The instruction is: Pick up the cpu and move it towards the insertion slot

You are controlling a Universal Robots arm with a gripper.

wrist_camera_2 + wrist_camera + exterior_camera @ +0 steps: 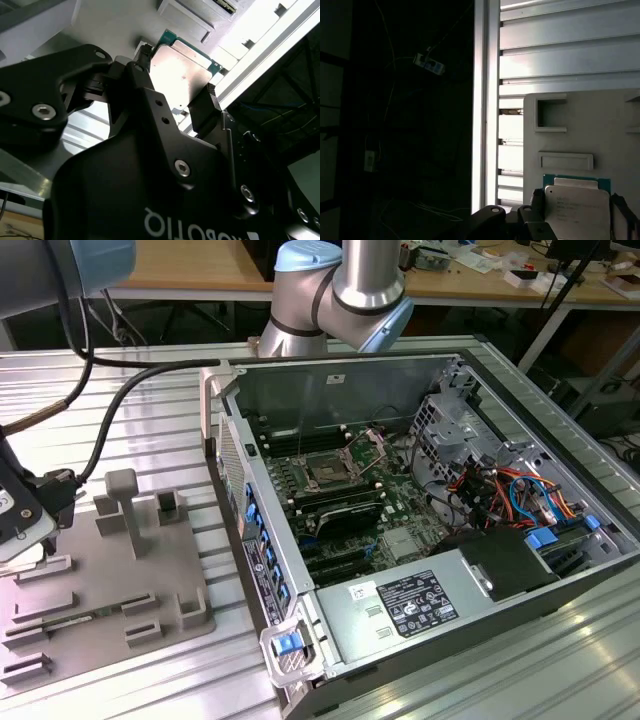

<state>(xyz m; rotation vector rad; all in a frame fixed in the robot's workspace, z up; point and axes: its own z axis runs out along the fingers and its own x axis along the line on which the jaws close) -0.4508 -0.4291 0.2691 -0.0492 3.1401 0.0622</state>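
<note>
Claw pinched on opposite edges of the cpu, over the grey fixture tray at the exterior view's left. Insertion slot is well apart toward that view's right, inside the open PC case.

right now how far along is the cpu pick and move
Done: the gripper is closed on the cpu, with a finger against each side.
In hand: the chip sits in that grip over the grey fixture tray, at the exterior view's left. It has lifted clear.
Left: the whole carry. The insertion slot lies inside the computer case, well to the right.
</note>
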